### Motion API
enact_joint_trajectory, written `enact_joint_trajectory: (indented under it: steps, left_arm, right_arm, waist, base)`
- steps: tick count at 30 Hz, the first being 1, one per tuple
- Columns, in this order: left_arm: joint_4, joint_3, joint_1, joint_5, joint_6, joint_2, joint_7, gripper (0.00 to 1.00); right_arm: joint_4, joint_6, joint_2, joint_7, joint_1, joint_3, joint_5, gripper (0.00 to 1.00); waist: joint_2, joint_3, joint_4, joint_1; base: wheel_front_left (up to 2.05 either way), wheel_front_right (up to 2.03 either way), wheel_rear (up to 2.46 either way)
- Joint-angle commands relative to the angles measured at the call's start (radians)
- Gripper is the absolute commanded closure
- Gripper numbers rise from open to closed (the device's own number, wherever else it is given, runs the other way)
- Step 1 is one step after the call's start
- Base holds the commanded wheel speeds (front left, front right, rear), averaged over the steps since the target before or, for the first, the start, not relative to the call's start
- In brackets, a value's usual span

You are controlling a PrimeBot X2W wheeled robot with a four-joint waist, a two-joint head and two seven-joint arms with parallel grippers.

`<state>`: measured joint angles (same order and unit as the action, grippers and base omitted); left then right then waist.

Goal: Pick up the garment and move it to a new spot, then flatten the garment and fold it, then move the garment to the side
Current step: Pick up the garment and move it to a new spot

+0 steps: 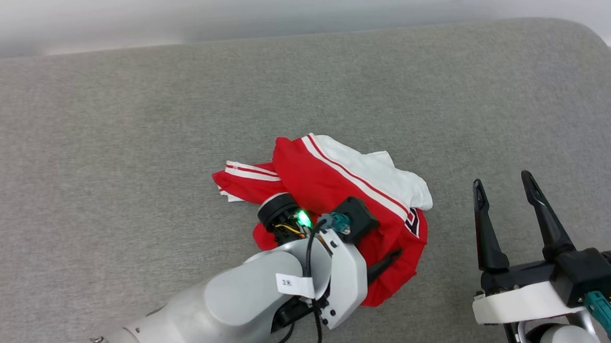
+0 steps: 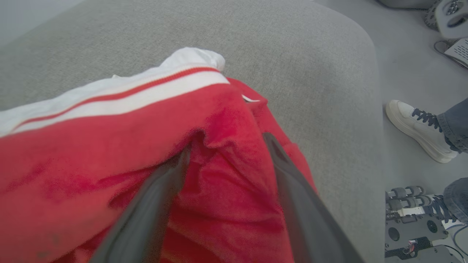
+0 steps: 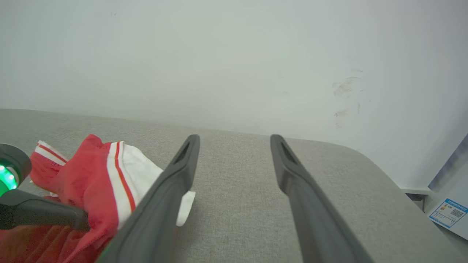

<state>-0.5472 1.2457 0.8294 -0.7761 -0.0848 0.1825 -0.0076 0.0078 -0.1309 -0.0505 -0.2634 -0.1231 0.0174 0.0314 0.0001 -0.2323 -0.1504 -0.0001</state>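
The garment is a red shirt with white sleeves and striped trim, lying crumpled in the middle of the grey padded surface. My left gripper is at its near part, open, with a ridge of red cloth bunched between the two spread fingers. From the head camera one dark left finger lies across the red cloth and the other is hidden under the wrist. To the garment's right, my right gripper hovers open and empty above the bare surface. Its own camera shows the right gripper with the garment at the left.
The padded surface's rounded corner drops to the floor. A person's white shoe and some equipment are on the floor beside it. A pale wall runs behind the surface.
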Motion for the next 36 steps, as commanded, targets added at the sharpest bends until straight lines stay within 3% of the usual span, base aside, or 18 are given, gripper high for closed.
enact_joint_trajectory:
  steps: [1, 7, 11, 19, 26, 32, 36]
  left_arm:
    - [-0.005, -0.003, 0.006, 0.004, 0.0, 0.004, -0.012, 0.0]
    - [-0.01, -0.038, -0.015, -0.01, 0.019, 0.03, -0.081, 0.0]
    - [0.019, -0.082, -0.031, -0.026, 0.053, 0.086, -0.127, 0.0]
    - [0.142, -0.234, -0.111, -0.06, 0.175, 0.272, -0.239, 0.0]
    - [0.365, -0.467, -0.307, 0.01, 0.286, 0.393, -0.259, 0.0]
    - [0.513, -0.679, -0.575, 0.125, 0.33, 0.349, -0.258, 0.0]
    - [0.57, -0.787, -0.714, 0.218, 0.309, 0.273, -0.258, 0.0]
  right_arm:
    - [0.003, 0.0, 0.001, -0.002, 0.001, 0.0, -0.002, 0.0]
    - [0.014, 0.0, 0.0, -0.002, 0.026, -0.016, 0.006, 0.0]
    - [0.017, 0.0, 0.0, -0.002, 0.045, -0.03, 0.012, 0.0]
    - [0.017, 0.0, 0.0, -0.002, 0.075, -0.047, 0.024, 0.0]
    - [0.01, 0.0, 0.0, -0.002, 0.096, -0.055, 0.02, 0.0]
    - [0.013, 0.0, 0.0, -0.002, 0.106, -0.048, 0.012, 0.0]
    - [0.014, 0.0, 0.0, -0.002, 0.114, -0.048, 0.008, 0.0]
  waist:
    - [-0.0001, 0.009, 0.01, 0.0001]
    - [-0.0001, 0.067, 0.076, 0.0001]
    - [-0.0001, 0.111, 0.126, 0.0001]
    - [-0.0001, 0.156, 0.191, 0.0001]
    - [-0.0001, 0.165, 0.217, 0.0001]
    - [-0.0001, 0.175, 0.216, 0.0001]
    - [-0.0001, 0.18, 0.215, 0.0001]
  base:
    - [0.0, 0.0, 0.0]
    - [0.0, 0.0, 0.0]
    - [0.0, 0.0, 0.0]
    - [0.0, 0.0, 0.0]
    - [0.0, 0.0, 0.0]
    - [0.0, 0.0, 0.0]
    - [0.0, 0.0, 0.0]
